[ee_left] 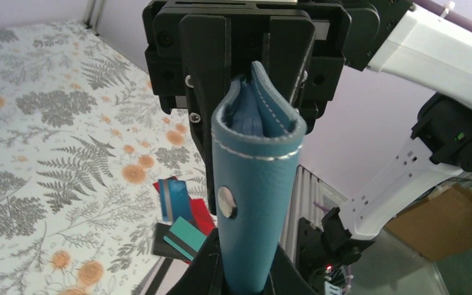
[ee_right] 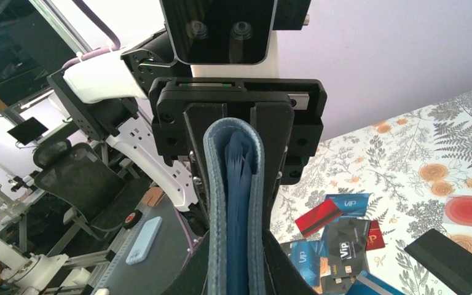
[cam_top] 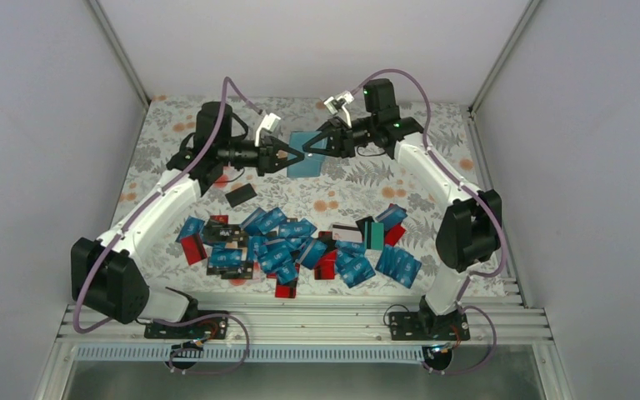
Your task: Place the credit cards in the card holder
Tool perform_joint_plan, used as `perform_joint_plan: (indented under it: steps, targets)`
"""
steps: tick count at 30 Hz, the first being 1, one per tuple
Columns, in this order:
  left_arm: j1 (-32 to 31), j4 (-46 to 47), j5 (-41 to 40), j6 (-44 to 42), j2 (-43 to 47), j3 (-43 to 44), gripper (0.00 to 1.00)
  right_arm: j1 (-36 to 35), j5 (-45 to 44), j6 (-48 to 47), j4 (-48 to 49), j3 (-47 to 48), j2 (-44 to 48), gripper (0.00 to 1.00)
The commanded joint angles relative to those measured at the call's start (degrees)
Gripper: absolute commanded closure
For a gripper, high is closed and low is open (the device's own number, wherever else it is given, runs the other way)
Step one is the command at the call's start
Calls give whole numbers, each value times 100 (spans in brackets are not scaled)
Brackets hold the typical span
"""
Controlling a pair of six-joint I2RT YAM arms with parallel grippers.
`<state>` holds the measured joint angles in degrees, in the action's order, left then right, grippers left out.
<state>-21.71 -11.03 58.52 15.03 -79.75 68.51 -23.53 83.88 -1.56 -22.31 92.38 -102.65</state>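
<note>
The left gripper (cam_top: pixel 293 157) is clamped on the 9 o'clock edge of the small teal-blue leather folding card holder (cam_top: pixel 307 161). The right gripper (cam_top: pixel 323 147) is pinched tight on the holder's 3 o'clock edge. Together they hold it toward 12 o'clock over the fern-and-flower patterned table (cam_top: pixel 167 137). The left wrist view shows white stitching along the holder's fold and a round silver snap stud (ee_left: pixel 226 201). The credit cards (cam_top: pixel 292 246) are thin plastic rectangles, mostly blue, some red and black. They lie scattered at 6 o'clock from the holder. "VIP" reads in white on a blue card (ee_right: pixel 344 203) and a black card (ee_right: pixel 343 249).
</note>
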Motion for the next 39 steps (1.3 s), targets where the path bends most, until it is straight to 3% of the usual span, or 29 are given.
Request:
perform_joint_plan:
  steps: [1, 3, 4, 7, 11, 13, 17, 20, 26, 29, 39]
  targets:
    - [-2, -165, -185, -145, 30, 274, 97, -72, -223, 15, -53, 208, 147, 92]
    - [1, -308, -450, -261, 111, 378, 98, -102, -1096, 230, 27, 182, 292, 86]
    - [2, -400, -654, -325, 159, 431, 98, -114, -1615, 342, 72, 164, 381, 77]
    - [7, -630, -1128, -537, 266, 605, 98, -124, -2857, 688, 281, 56, 675, 33]
    - [54, -960, -1624, -677, 158, 919, 98, -125, -4137, 1017, 619, -65, 1204, 2]
    - [99, -803, -1817, -509, 172, 907, 98, -125, -4679, 1143, 798, -85, 1415, 0]
    - [80, -1031, -3336, -338, 206, 1270, 98, -107, -5675, 1691, 1116, -137, 1558, 0]
    - [63, -732, -3790, -262, 415, 1147, 98, -27, -6034, 2284, 1248, -44, 1477, 0]
    - [44, -511, -4039, -415, 647, 930, 98, 27, -4448, 2886, 1271, 203, 1087, 0]
    - [45, -349, -3969, -536, 778, 619, 98, -244, -4786, 2745, 622, 548, 860, 0]
    - [62, -184, -3479, -557, 598, 368, 98, -970, -5131, 2805, 484, 188, 783, 0]
